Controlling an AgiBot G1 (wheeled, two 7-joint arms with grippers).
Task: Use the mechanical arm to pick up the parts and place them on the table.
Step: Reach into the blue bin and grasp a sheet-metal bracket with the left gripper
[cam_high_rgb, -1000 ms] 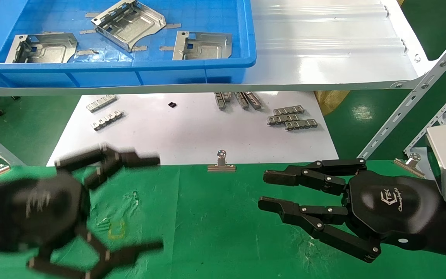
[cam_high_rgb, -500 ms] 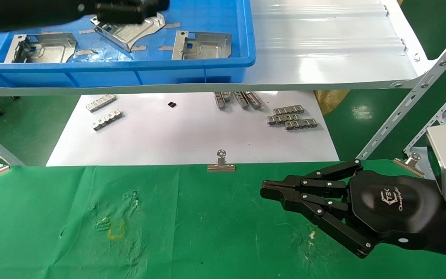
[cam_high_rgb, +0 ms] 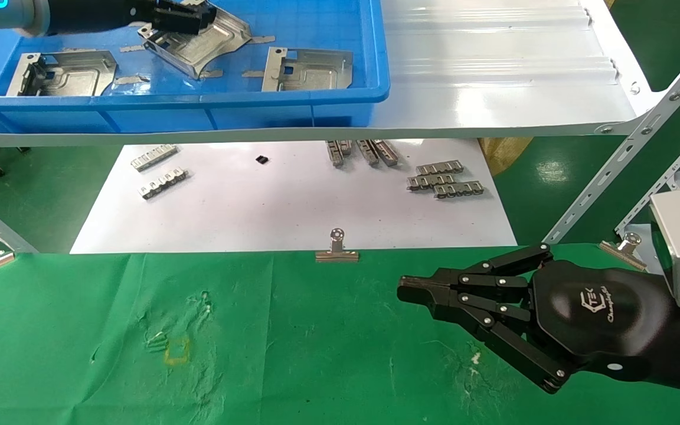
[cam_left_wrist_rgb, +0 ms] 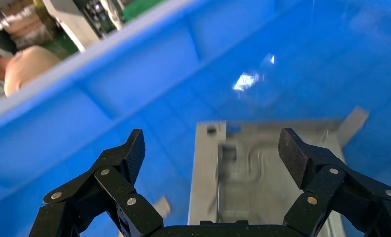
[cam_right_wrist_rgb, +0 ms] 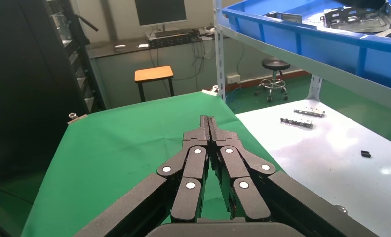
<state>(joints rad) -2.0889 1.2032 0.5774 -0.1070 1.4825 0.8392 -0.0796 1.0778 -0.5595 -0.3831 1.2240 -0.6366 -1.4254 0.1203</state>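
The left black two-fingered gripper hovers spread over a flat silver stamped part in the blue plastic bin, seemingly lining up a grasp, while the right gripper, fingers pressed together, idles near the green cloth table's right edge.

I see parts in bare silver sheet metal, dull sheen, embossed. Blue bin smooth glossy plastic, light glare on floor. Table covered in wrinkled matt green cloth, scuffed in spots. White sheet smooth, slight gloss. Shelf glossy white, ribbed. Toothed strips and binder clip shiny metal. My right gripper matt black, silver screw heads; wrist box smooth matt off-white. My left gripper fingertip pads rough black, grainy.
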